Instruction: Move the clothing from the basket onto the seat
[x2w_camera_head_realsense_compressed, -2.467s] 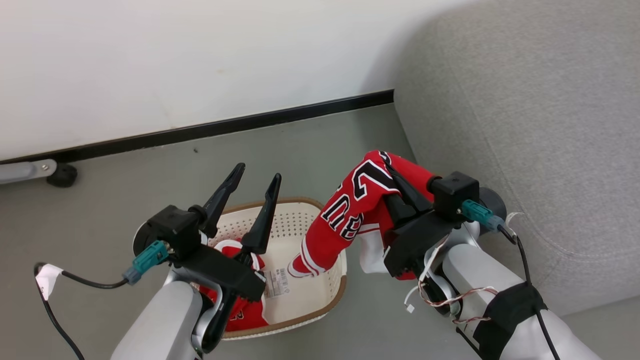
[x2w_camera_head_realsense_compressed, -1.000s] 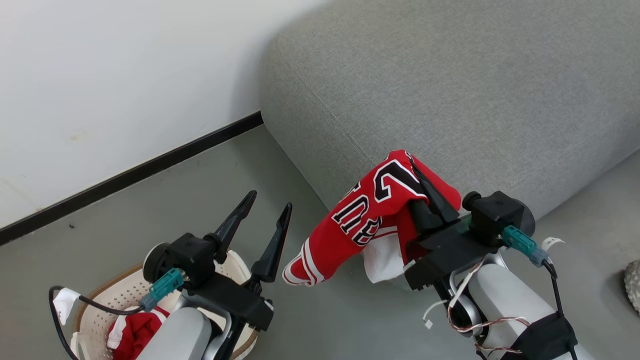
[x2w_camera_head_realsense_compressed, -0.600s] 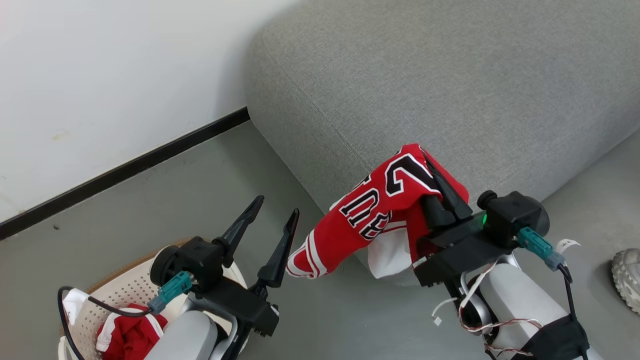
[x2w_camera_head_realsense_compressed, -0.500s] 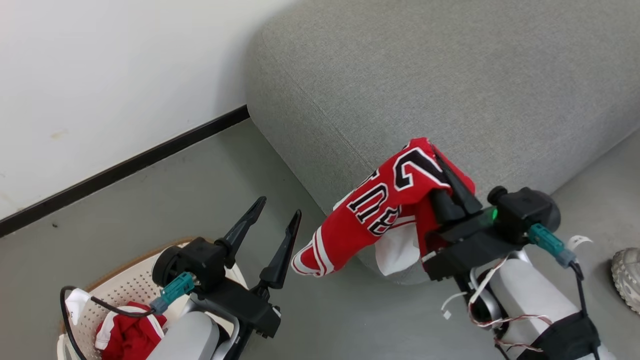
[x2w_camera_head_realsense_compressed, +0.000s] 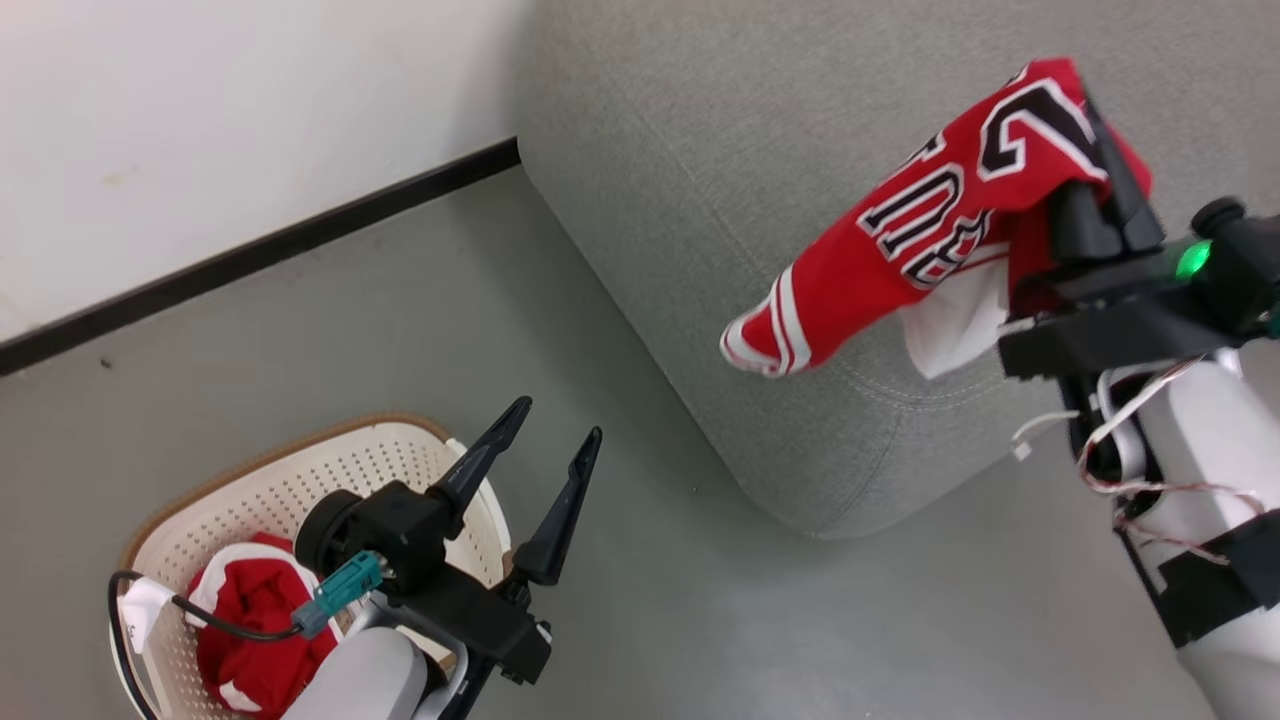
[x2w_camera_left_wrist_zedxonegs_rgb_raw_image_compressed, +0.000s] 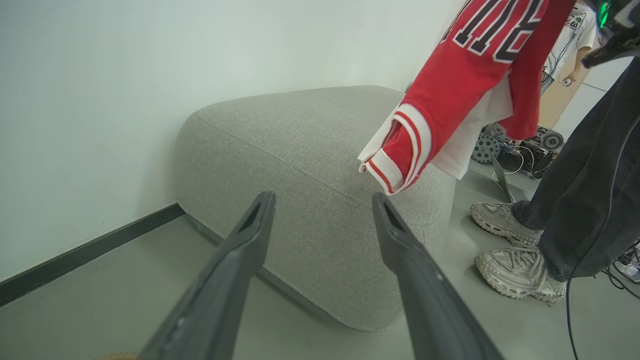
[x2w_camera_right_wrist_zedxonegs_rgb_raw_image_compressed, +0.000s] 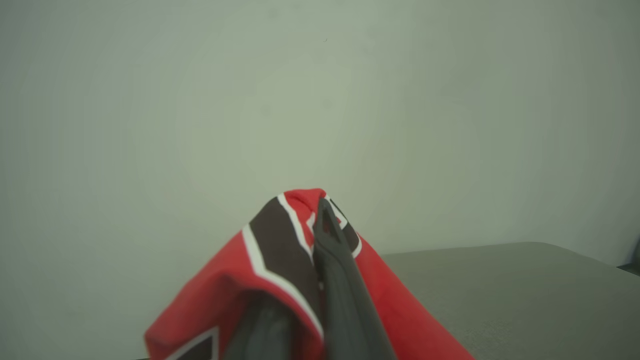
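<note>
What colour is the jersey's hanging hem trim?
White with red stripes, on the red black-lettered jersey; left wrist view is clearest.

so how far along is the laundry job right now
Done: the jersey is out of the basket. In hand: the right gripper is shut on it and holds it up by the seat edge, hem hanging free, not yet laid down. Left: release it onto the seat, then fetch the red garment lying in the basket. The left gripper is open and empty by the basket.
</note>
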